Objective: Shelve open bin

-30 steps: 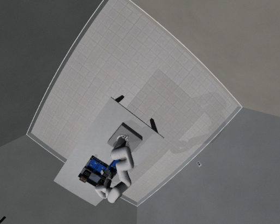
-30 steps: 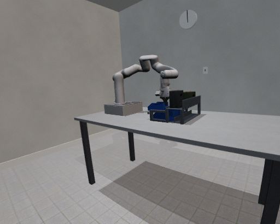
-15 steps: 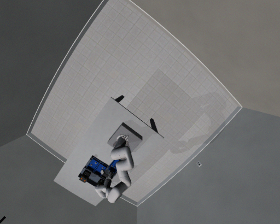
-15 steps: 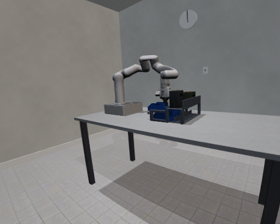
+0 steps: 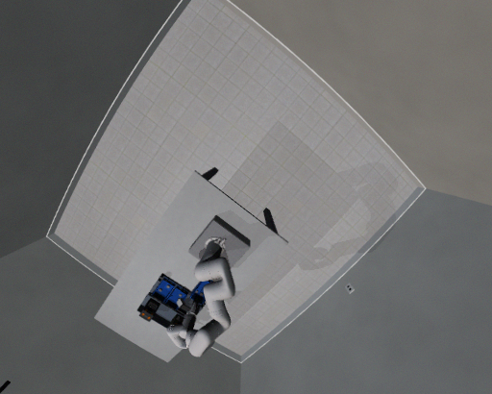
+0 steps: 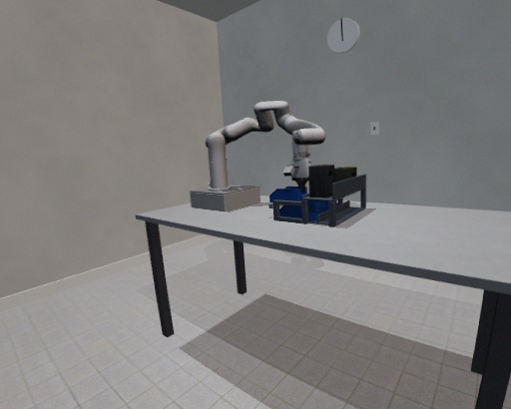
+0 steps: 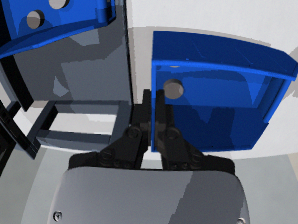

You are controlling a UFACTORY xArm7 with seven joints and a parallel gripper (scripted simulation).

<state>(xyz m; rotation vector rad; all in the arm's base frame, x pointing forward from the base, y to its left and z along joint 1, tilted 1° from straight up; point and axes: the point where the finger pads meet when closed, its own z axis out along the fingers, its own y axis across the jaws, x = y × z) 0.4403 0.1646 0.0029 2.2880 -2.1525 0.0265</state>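
Note:
The open blue bin [image 5: 201, 287] [image 6: 285, 194] [image 7: 215, 47] is beside the shelf, with a round hole in it. My gripper [image 7: 153, 102] [image 6: 301, 187] is shut on the bin's side wall, one finger inside and one outside. In the exterior view the bin looks roughly level and its rim stands above the shelf's low side frame; its height over the table is hard to tell. The dark grey shelf [image 6: 304, 211] [image 7: 90, 75] shows a bare strip of floor between its blue bins [image 5: 163, 286] [image 7: 60, 41] and the side nearest my gripper.
Tall dark boxes [image 6: 321, 181] stand over the shelf's rear, beside a raised rear board [image 6: 349, 187]. Open bars [image 7: 75, 137] form one end of the shelf. The arm's grey base block [image 6: 208, 200] sits farther along the table [image 6: 407, 234].

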